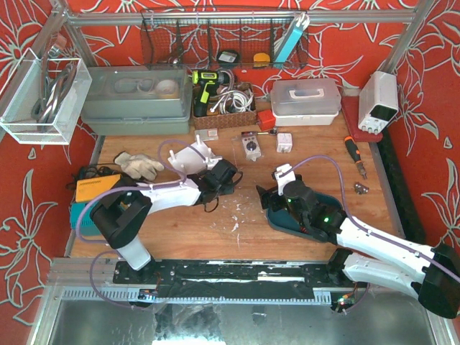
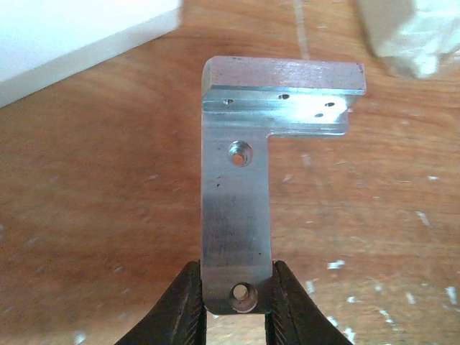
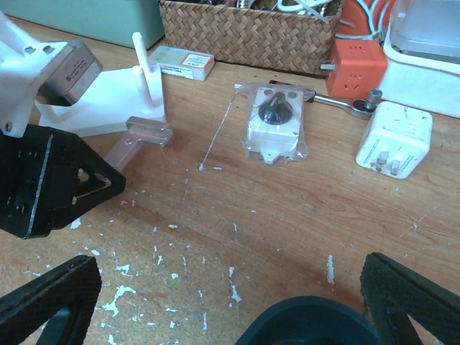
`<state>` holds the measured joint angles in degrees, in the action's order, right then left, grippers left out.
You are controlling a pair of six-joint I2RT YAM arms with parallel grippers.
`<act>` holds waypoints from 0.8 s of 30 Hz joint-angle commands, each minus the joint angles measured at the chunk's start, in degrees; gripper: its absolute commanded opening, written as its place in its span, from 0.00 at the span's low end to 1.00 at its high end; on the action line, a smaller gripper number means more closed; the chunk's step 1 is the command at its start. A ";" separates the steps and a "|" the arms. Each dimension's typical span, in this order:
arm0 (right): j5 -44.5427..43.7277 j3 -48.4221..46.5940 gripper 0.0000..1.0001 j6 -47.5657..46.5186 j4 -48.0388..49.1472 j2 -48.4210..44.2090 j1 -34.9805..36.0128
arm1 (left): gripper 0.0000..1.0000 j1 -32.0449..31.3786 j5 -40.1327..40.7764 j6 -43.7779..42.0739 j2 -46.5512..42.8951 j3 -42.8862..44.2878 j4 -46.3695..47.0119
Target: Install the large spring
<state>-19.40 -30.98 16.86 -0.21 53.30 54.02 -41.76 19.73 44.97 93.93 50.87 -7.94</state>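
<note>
My left gripper [image 2: 237, 305] is shut on the lower end of an L-shaped aluminium bracket [image 2: 237, 194] with several holes, held just above the wooden table. In the top view the left gripper [image 1: 228, 175] sits beside a white fixture with upright posts [image 1: 192, 154]. The right wrist view shows the bracket [image 3: 140, 140] held beside that white fixture [image 3: 108, 100]. My right gripper [image 1: 272, 198] is open wide and empty over the far left rim of a dark blue tray [image 1: 287, 219]; its fingers [image 3: 50, 302] flank the tray's rim [image 3: 309, 323]. No large spring shows in any view.
Behind are a wicker basket [image 3: 251, 36], an orange cube [image 3: 356, 68], a white plug adapter [image 3: 394, 140], a bagged part [image 3: 274, 122] and a ratchet [image 3: 345, 100]. Work gloves [image 1: 140, 165] lie left, a screwdriver [image 1: 354, 154] right, storage boxes [image 1: 305, 100] at the back.
</note>
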 commanded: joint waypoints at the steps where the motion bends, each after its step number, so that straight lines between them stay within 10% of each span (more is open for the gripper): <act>1: -2.88 0.17 0.99 0.45 -1.35 -0.38 0.25 | 0.03 -0.08 -4.37 -8.85 3.31 3.04 7.94; 10: -5.66 0.01 0.99 0.98 -2.54 -0.66 0.23 | 0.06 1.25 -1.37 -10.83 17.75 20.07 -0.90; 24: -6.97 -0.92 0.99 1.33 -3.63 0.57 0.21 | 0.13 2.71 -2.74 -9.63 16.53 16.38 0.21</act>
<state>-24.51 -30.98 17.32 -2.68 53.39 54.02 -39.27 16.71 35.59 113.56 70.37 -7.64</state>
